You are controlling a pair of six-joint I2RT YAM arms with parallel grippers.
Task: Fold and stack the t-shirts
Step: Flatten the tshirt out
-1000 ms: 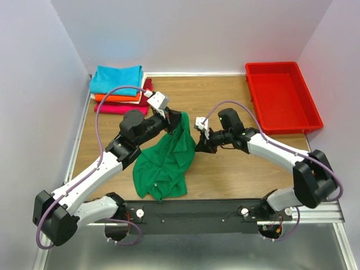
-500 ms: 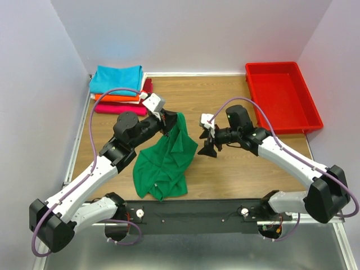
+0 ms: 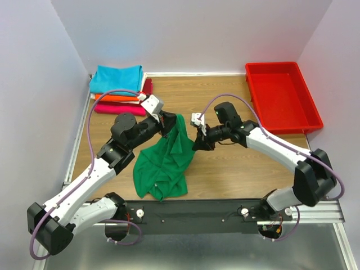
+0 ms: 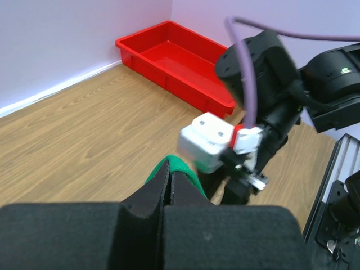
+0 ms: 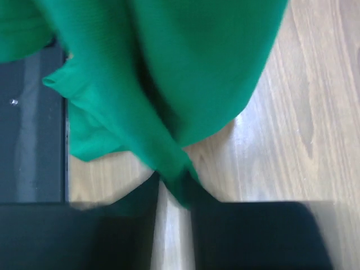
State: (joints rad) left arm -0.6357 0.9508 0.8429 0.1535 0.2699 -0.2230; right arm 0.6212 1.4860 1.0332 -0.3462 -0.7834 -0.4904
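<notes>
Near edge: both arm bases bolted to a dark rail. Just beyond it, the lower half of the green t-shirt [image 3: 163,166] lies crumpled on the wooden counter [image 3: 236,169].

Middle: the shirt's upper part is drawn up and away from the rail to the left arm [image 3: 101,163]. Left jaws clenched, with a fold of green cloth pinched between them; the left wrist view confirms this.

Right arm [image 3: 270,149] reaches in from the right to the shirt's right edge. In the right wrist view a tongue of green hangs into a narrow gap between the right jaws. Cannot tell whether it is clamped.

Far left corner: folded stack, turquoise t-shirt [image 3: 117,79] on top, orange [image 3: 115,98] and magenta [image 3: 112,108] beneath, dark red [image 3: 148,85] showing at the right side.

Far right: red tray [image 3: 281,95], well apart from the shirts.
</notes>
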